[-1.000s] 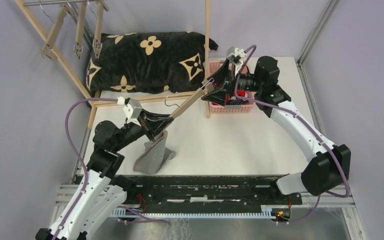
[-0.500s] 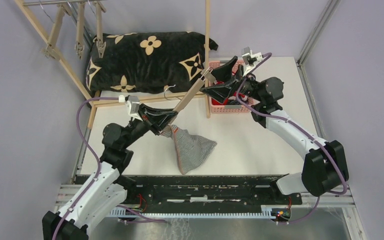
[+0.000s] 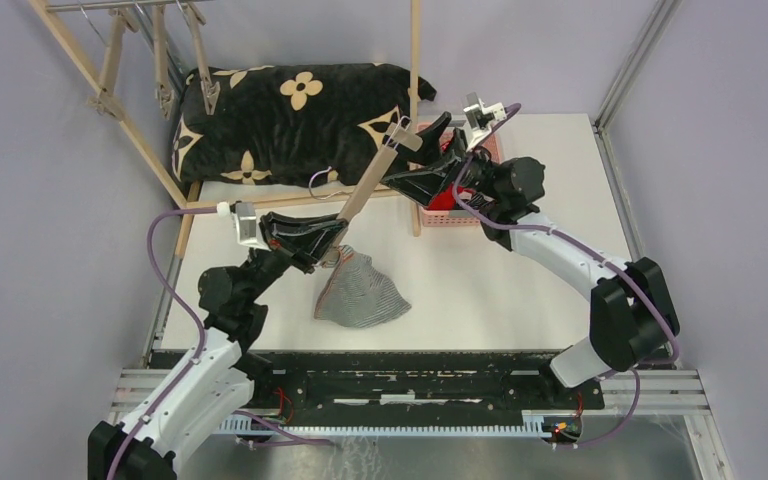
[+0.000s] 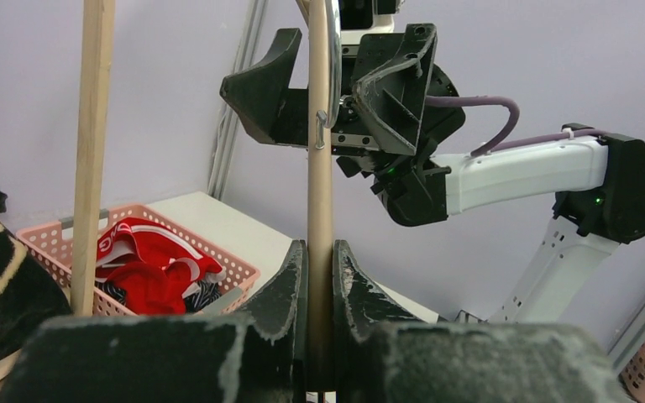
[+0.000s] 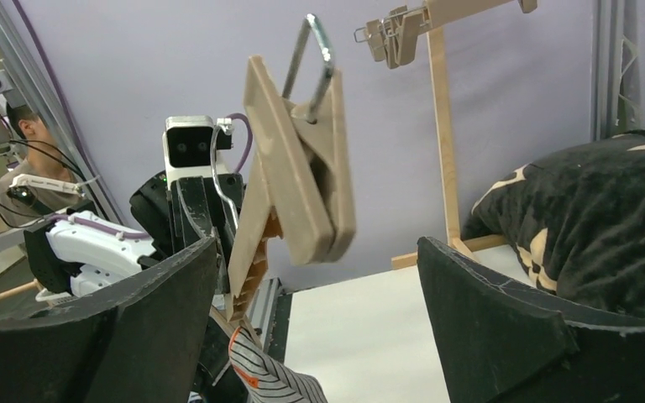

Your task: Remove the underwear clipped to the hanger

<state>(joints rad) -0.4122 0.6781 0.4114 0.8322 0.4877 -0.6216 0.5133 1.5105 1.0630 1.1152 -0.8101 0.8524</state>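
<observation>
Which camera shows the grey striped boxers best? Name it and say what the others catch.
Top external: the grey striped boxers hang from the hanger's lower end above the table, nearly all in view. The right wrist view catches only a striped corner at its bottom edge; the left wrist view shows none.

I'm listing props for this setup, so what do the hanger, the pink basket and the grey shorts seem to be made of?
The hanger: pale matte wood, judging by its tan colour and flat-cut edges, with a shiny metal wire hook.
The pink basket: probably moulded plastic, given its even colour and lattice walls.
The grey shorts: soft, finely striped cloth that crumples in loose folds; whether it is woven or knit cannot be told.
</observation>
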